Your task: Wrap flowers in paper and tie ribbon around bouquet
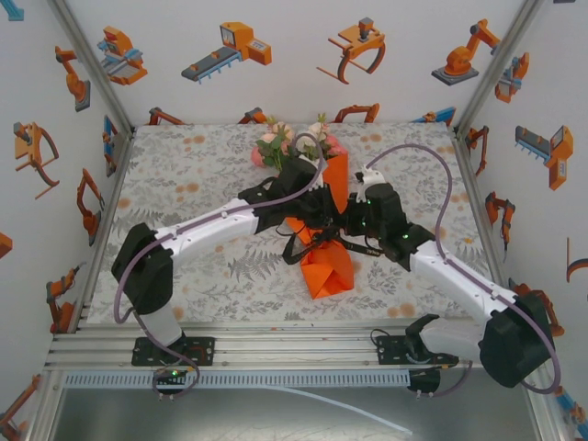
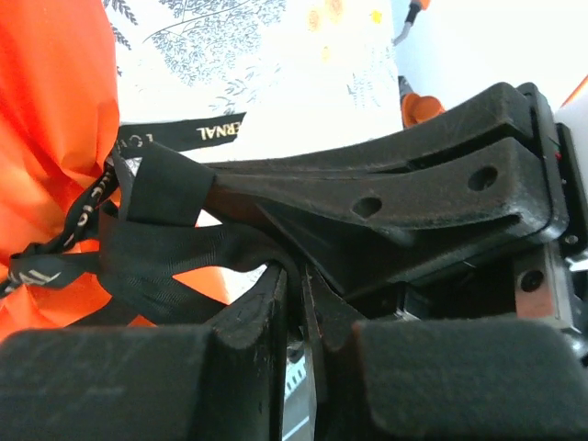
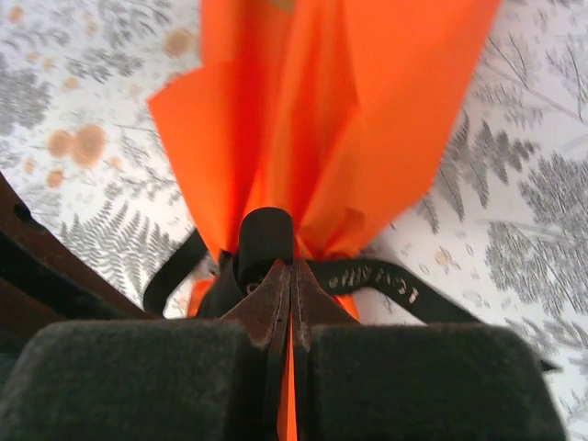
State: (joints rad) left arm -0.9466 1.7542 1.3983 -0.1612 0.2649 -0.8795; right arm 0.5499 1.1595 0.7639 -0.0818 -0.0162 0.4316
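Note:
The bouquet lies in the middle of the table, its flowers [image 1: 280,142] pointing to the far side and the orange paper [image 1: 329,271] flaring toward me. The black ribbon [image 1: 303,246] is wound round the paper's pinched waist. Both grippers meet over that waist. My left gripper [image 1: 317,216] [image 2: 299,276] has its jaws nearly together, with a band of ribbon [image 2: 165,253] running into the tips beside the paper [image 2: 55,138]. My right gripper [image 1: 343,225] [image 3: 294,266] is shut on a small ribbon loop [image 3: 266,237] against the paper [image 3: 349,110]. A lettered ribbon tail [image 3: 386,276] trails right.
The leaf-print tablecloth [image 1: 184,184] covers the table. White walls with robot cartoons stand on three sides. A purple-grey cable [image 1: 441,175] arches above the right arm. Aluminium rails [image 1: 294,354] run along the near edge by the arm bases.

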